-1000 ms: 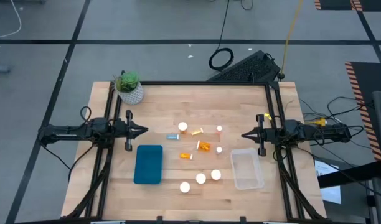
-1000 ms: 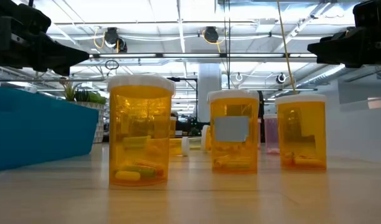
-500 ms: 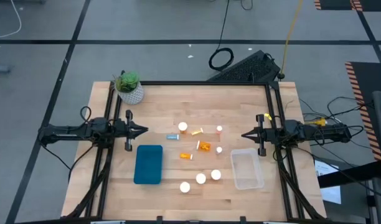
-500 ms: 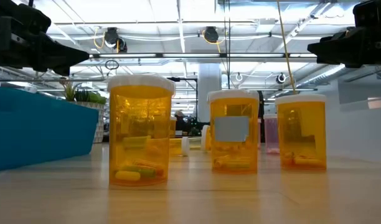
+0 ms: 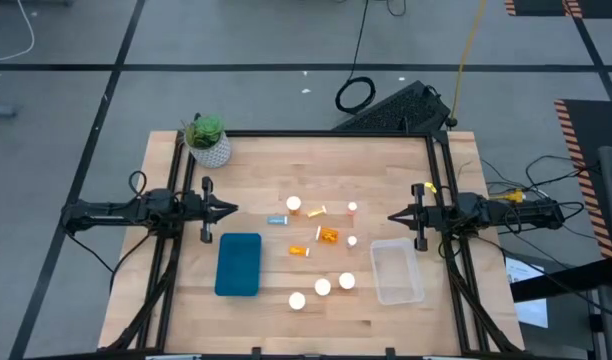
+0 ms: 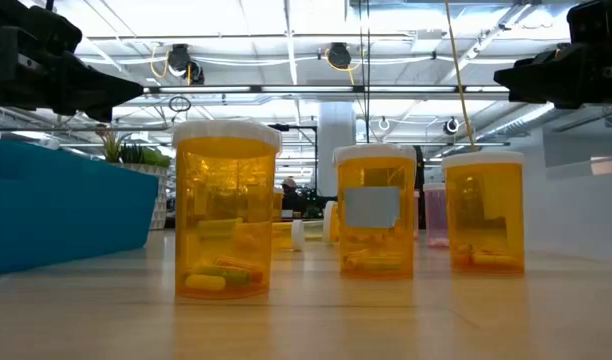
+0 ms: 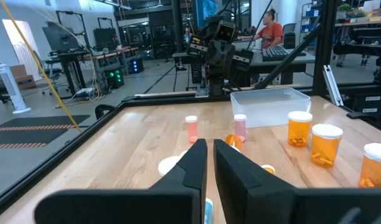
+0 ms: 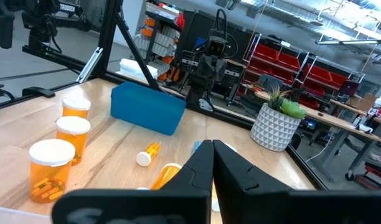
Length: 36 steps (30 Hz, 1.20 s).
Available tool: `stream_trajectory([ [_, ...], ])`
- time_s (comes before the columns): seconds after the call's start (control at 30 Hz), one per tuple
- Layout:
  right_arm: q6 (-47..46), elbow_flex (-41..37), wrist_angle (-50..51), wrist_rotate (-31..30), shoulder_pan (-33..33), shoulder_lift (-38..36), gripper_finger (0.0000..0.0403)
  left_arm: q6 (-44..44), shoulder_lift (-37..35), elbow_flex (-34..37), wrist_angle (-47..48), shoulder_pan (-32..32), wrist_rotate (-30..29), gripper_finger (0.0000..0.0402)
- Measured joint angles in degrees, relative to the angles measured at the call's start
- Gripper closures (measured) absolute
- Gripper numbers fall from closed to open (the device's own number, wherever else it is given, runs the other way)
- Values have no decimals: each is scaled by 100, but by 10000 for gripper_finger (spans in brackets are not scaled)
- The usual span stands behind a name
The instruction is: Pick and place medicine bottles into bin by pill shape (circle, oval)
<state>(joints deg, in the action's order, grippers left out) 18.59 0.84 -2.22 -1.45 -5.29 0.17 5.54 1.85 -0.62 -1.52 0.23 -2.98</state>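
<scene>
1. Nothing on the table has shifted over the last second: both dark arms hold the same poses at opposite edges of the light wooden table (image 5: 266,180), and every bottle sits where it sat.

2. The left end effector (image 5: 230,210) hovers at the table's left edge, its fingers pressed together and holding nothing; its own wrist view shows only a thin slit between them. The right end effector (image 5: 394,216) mirrors it at the right edge, likewise pressed together and empty.

3. The small translucent orange medicine bottles with white caps (image 5: 322,287) remain scattered across the middle of the table. Three stand upright in a row near the front edge, others stand or lie on their sides farther back, such as one tipped orange bottle (image 5: 328,236).

4. The blue rectangular plastic bin (image 5: 238,264) lies on the left, the clear rectangular plastic bin (image 5: 396,271) on the right; neither appears to hold a bottle.

5. The green plant in a white patterned pot (image 5: 208,141) stands at the far left corner, clear of the work.

6. In the low view the nearest bottle (image 6: 226,210) shows elongated pills, so it looks like an oval one.

7. By my reading, sorting has not begun; the stillness suggests a pause before a first reach.
</scene>
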Motion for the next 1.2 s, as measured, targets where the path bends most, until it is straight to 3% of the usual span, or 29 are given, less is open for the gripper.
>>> stream_trajectory([
  [0.27,-330,124,-118,-498,1,16,403,0,2,2,-2,0,0,369],
  [0.5,-506,1061,114,-490,1,489,403,0,0,0,-2,2,0,369],
  [0.7,-992,2444,837,-487,1,1501,403,0,0,1,-4,1,0,369],
  [1.2,-2089,5979,3753,-464,3,4548,403,0,0,1,-4,0,0,369],
])
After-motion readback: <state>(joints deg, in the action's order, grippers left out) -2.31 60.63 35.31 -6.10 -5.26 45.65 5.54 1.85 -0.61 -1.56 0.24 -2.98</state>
